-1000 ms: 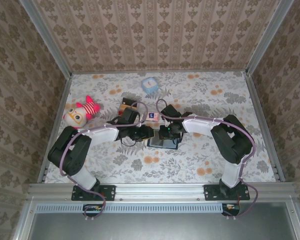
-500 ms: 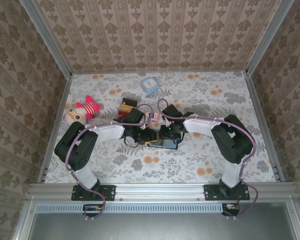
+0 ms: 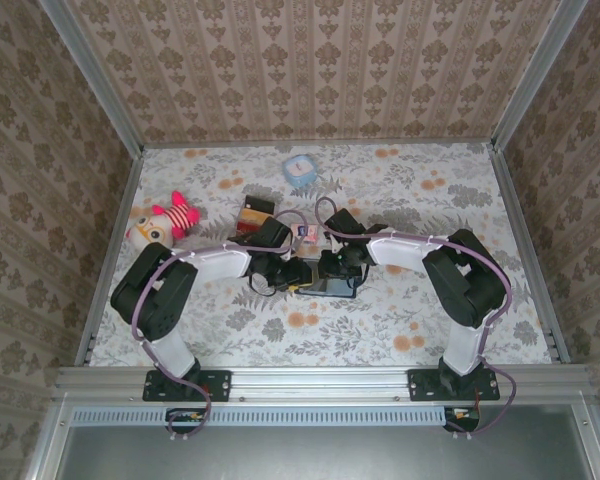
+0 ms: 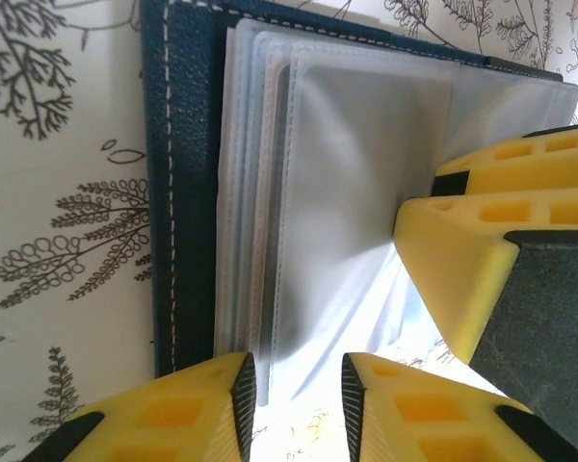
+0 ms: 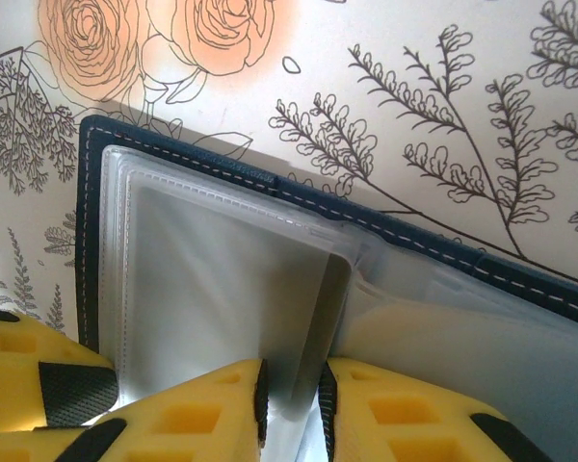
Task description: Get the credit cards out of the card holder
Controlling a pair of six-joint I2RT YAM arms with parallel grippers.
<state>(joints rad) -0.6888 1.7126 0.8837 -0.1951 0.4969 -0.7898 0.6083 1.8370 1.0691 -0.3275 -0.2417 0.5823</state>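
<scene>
The card holder (image 3: 330,287) lies open and flat in the middle of the flowered counter (image 3: 430,200), and both my arms bend in to meet over it. In my left wrist view its navy stitched edge runs down the left of the frame, with a stack of clear plastic sleeves (image 4: 366,173) fanned out beside it. My left hand (image 4: 299,385) sits at the bottom of that frame with its yellow fingers a little apart. The lower edge of the sleeves reaches into the gap, but I cannot tell whether I am gripping them. My right hand (image 5: 292,385) comes in at the bottom of its own view, its fingers a little apart with the edge of one sleeve between them. From above, a plush doll (image 3: 165,222) lies at the left, a red-and-tan box (image 3: 255,211) just above my left arm, and a small blue box (image 3: 299,169) higher up.
</scene>
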